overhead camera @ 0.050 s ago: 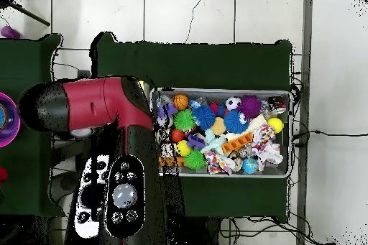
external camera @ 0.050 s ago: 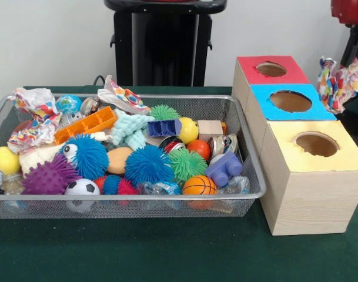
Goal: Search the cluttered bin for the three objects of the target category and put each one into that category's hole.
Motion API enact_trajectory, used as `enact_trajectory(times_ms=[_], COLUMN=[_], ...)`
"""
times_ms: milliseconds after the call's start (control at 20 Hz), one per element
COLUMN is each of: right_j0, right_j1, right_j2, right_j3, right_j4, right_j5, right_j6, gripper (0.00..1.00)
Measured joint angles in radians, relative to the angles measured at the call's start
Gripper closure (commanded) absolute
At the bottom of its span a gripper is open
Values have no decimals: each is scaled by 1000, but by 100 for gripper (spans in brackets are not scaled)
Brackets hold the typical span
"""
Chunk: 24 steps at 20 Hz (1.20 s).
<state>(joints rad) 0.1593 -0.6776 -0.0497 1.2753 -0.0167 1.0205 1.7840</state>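
1. The wire bin (external camera @ 0.050 s ago: 249,176) sat on the green counter (external camera @ 0.050 s ago: 167,252), its long axis running side to side in the front view, with an open strip of counter along its near edge.
2. Just beside the bin's right end stood a wooden box (external camera @ 0.050 s ago: 308,194) with three holes in a row: yellow hole (external camera @ 0.050 s ago: 317,144) nearest, blue hole (external camera @ 0.050 s ago: 290,101) in the middle, red hole (external camera @ 0.050 s ago: 271,69) farthest. The row ran away from the camera.
3. The bin was heaped full: a blue spiky ball (external camera @ 0.050 s ago: 148,164), a purple spiky ball (external camera @ 0.050 s ago: 49,176), a small basketball (external camera @ 0.050 s ago: 199,185), a soccer ball (external camera @ 0.050 s ago: 82,188) and an orange block (external camera @ 0.050 s ago: 84,124) lying tilted. Little bare room showed between them.
4. A crumpled patterned wrapper (external camera @ 0.050 s ago: 337,82) hung at the right edge beside the box, under the red arm (external camera @ 0.050 s ago: 349,12).
5. The end effector appeared to be clamped on that wrapper, though I could not tell for sure.
6. From overhead, the arm (overhead camera @ 0.050 s ago: 93,105) covered the box, left of the bin (overhead camera @ 0.050 s ago: 223,174).
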Motion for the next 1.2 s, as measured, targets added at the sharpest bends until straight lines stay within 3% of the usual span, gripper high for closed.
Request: enact_trajectory(times_ms=[300,1200], right_j0=[0,-62], right_j1=[39,101], right_j2=[1,5], right_j3=[-88,-203], right_j4=[0,-10], right_j5=[70,74], right_j6=[0,0], gripper=[100,100])
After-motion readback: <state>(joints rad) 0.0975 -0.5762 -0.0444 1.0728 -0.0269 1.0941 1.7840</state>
